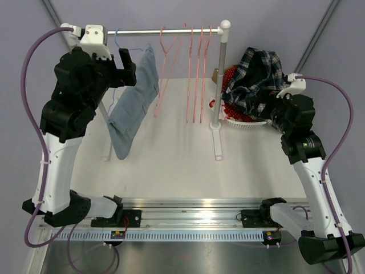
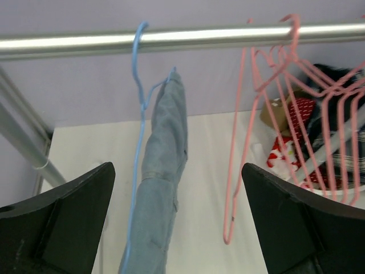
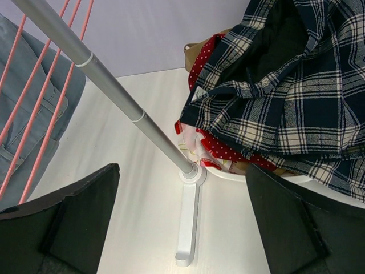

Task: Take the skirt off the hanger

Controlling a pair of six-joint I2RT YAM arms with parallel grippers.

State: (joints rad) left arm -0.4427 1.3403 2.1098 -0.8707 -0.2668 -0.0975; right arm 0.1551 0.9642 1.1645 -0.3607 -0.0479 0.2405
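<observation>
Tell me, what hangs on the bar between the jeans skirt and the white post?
Empty pink hangers hang there, between the skirt and the post. The top view shows it best.

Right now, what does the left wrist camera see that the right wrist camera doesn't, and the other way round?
Only the left wrist view: the blue hanger hooked over the horizontal rail, with the top of the denim skirt draped on it. Only the right wrist view: the rack's foot standing on the table. Both: the denim skirt, the pink hangers and the plaid clothing piled at the side.
</observation>
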